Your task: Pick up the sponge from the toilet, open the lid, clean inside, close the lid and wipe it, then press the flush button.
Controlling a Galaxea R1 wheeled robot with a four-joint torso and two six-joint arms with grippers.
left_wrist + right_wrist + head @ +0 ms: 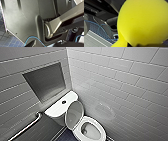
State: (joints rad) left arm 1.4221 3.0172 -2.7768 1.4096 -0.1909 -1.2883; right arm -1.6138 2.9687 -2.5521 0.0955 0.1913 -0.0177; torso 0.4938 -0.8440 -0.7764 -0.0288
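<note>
Close against the right wrist camera: the sponge (142,21), bright yellow-green with a rounded edge, hangs in the air over the floor, away from any surface.
Right gripper (144,45): clamped on the sponge. A dark part of it overlaps the sponge's lower edge, and how wide the jaws stand cannot be made out.
Behind the sponge: the robot's own dark body, a thin blue cable (102,28) looping across it, dark blue floor tiles and a strip of pale tiles.
Left gripper: its state cannot be told.
Left wrist view: the robot's dark body panel and a jointed grey bar, another blue cable (30,38), and dark blue floor tiles (5,37) at the edge.
Head view, the toilet (98,123): white and glossy, set in a corner of white-tiled walls, with the seat down and the bowl open.
Lid (74,114): raised, standing nearly upright and leaning back toward the tank (56,110).
Flush button (64,102): a small dark round spot on the flat tank top.
Beside the toilet: a metal grab bar (27,125) runs along the wall near the tank, and a grey recessed niche (46,80) sits in the wall above it.
</note>
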